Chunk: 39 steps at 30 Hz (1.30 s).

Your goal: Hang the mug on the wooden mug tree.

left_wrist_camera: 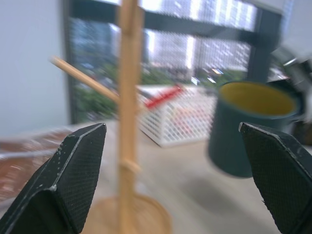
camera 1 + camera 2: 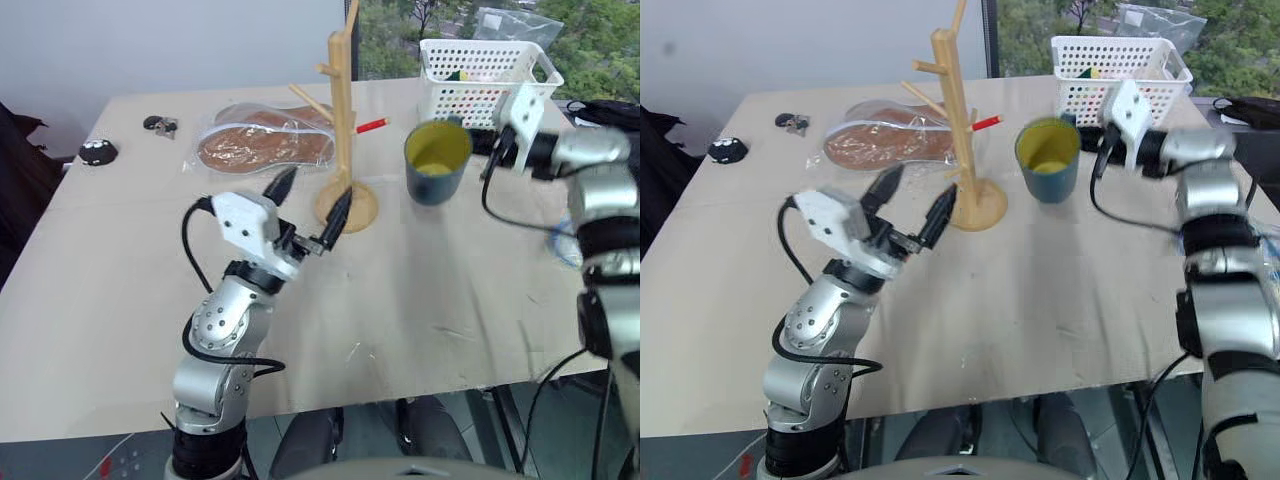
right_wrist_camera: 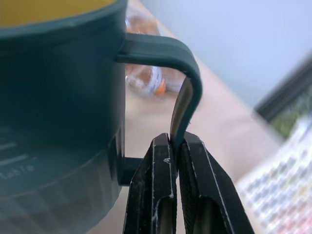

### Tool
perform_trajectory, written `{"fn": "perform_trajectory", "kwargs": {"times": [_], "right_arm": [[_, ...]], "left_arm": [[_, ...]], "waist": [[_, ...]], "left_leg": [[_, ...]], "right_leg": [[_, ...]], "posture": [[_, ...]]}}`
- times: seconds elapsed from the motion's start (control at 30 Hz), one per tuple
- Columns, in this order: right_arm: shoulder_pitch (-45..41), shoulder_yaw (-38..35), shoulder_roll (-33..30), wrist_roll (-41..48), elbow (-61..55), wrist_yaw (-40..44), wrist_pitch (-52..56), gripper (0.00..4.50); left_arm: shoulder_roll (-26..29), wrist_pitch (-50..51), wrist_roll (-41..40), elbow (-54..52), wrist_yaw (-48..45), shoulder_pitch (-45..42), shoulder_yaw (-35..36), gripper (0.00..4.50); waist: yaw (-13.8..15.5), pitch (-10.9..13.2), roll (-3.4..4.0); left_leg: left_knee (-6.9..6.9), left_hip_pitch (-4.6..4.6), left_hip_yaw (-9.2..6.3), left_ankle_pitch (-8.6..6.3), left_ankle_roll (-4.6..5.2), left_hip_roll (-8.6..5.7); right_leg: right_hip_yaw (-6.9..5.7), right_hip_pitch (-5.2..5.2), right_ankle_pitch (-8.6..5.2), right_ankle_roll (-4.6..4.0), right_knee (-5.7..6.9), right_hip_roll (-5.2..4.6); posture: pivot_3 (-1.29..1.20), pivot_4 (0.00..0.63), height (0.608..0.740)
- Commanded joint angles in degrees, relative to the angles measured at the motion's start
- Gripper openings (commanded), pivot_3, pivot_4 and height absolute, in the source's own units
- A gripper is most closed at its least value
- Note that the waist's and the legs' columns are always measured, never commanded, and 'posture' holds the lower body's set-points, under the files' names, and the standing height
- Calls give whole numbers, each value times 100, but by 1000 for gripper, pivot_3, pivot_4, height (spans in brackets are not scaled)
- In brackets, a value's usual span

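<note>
Right tool [image 3: 174,146]: mug [image 2: 437,160] upright, mouth up.

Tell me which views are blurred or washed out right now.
Left wrist view: the mug, the wooden mug tree and white basket smear softly; bright window behind. Right wrist view: background out of focus, the mug's handle sharp. Head views: evenly lit.

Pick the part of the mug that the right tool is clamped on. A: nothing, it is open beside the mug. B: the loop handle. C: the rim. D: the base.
B: in the right wrist view the right tool is shut on the thin handle of the mug, with the mug's body beside the fingers.
</note>
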Motion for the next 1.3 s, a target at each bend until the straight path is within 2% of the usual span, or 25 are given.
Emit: {"fn": "perform_trajectory", "kwargs": {"times": [0.03, 0.2, 0.3, 0.43, 1.07, 1.1, 1.17, 1.3], "right_arm": [[-622, 110, 13, -239, 754, 536, -587, 50], [-1363, 228, 232, -583, 1537, 697, -981, 50], [-1570, 270, 391, -771, 1791, 700, -1104, 50], [-1685, 250, 550, -916, 1929, 627, -1182, 50], [-2003, 322, 1120, -1450, 2114, -36, -1167, 50], [-2015, 333, 1120, -1477, 2124, -77, -1165, 605], [-2032, 330, 1114, -1511, 2135, -169, -1164, 1297], [-2062, 230, 1062, -1485, 2153, -367, -1093, 3059]], "left_arm": [[-129, -253, 79, -301, 193, 117, 13, 4500], [-277, -422, 64, -346, 211, 306, -238, 4500], [-302, -513, -23, -344, 119, 390, -327, 4500], [-215, -621, -70, -345, -38, 547, -372, 4500], [-241, -820, -24, -241, -20, 606, -478, 4500], [-244, -823, -18, -243, -12, 605, -483, 4500], [-250, -826, -6, -247, 3, 601, -489, 4500], [-266, -814, 17, -263, 36, 574, -512, 4500]], "waist": [[10, -3, -3], [24, -2, -2], [24, -2, -2], [15, -2, -1], [7, -2, 0], [9, -2, 0], [12, -2, 0], [7, -2, 0]], "left_leg": [[-10, 0, -2, 0, 0, 1], [-1, -22, -3, -3, 4, -7], [17, -68, -6, -2, 3, -7], [10, -80, -1, -1, 1, -3], [12, -80, 3, -1, 1, -5], [11, -80, 3, -1, 1, -5], [11, -80, 3, -1, 1, -5], [12, -79, 4, -1, 1, -6]], "right_leg": [[-2, -1, 0, 0, -10, -1], [-2, -10, 1, 1, -21, -13], [-3, -56, 6, -3, -5, -13], [1, -82, 6, -4, 6, -8], [6, -85, 6, -5, 11, -7], [5, -86, 6, -5, 11, -7], [5, -86, 6, -5, 11, -7], [6, -86, 6, -5, 12, -7]], "posture": [[0, 150, 740], [0, 150, 740], [0, 150, 740], [0, 150, 740], [0, 150, 740], [0, 150, 740], [0, 150, 740], [0, 150, 740]]}}
